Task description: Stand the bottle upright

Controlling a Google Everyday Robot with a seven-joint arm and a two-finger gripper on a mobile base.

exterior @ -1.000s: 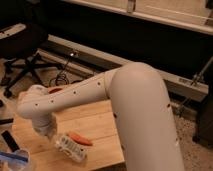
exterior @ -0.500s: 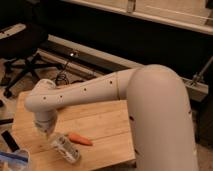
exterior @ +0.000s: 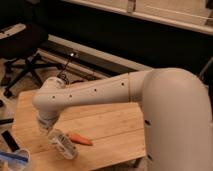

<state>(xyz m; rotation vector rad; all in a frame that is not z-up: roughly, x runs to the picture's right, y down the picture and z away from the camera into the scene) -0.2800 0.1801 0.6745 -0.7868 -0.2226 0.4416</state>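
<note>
The bottle [exterior: 63,145] is a small clear plastic one with a white label. It is held tilted in my gripper above the wooden table [exterior: 110,130] near the front left. An orange carrot [exterior: 80,139] lies just right of it in the view, on the table. My white arm reaches across the table from the right. Its gripper [exterior: 50,130] hangs at the wrist directly over the bottle's upper left end, holding it. The wrist hides where the two meet.
A black office chair [exterior: 25,42] stands on the floor beyond the table's left end, with cables [exterior: 67,70] on the floor by it. A bluish object [exterior: 12,158] and a dark flat thing [exterior: 10,140] sit at the table's front left corner.
The arm's wide upper part has swung right in the view and the forearm's end has shifted slightly right. The carrot lies where it was; the bottle has moved a little with the gripper.
</note>
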